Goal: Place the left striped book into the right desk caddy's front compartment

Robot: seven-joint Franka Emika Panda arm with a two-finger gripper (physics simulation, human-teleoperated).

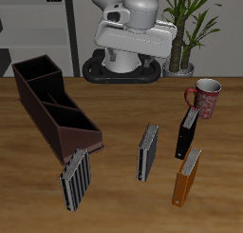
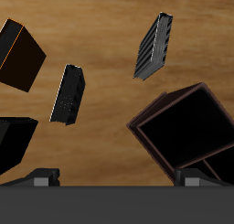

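The left striped book (image 1: 148, 151) is slim and muted grey. It stands on edge on the table near the middle, toward the front edge, and also shows in the wrist view (image 2: 69, 92). The right desk caddy (image 1: 52, 108) is a long dark maroon open box with four compartments, all empty as far as they show. Its near end shows in the wrist view (image 2: 178, 127). My gripper (image 2: 119, 178) is open and empty, high above the table and far from the book. I can make it out against the arm in the exterior view.
A book with bolder black-and-white stripes (image 1: 76, 180) stands by the caddy's front end. A black book (image 1: 187, 132) and an orange book (image 1: 187, 175) stand to the right of the grey book. A red mug (image 1: 204, 97) sits behind them. A potted plant stands at the back.
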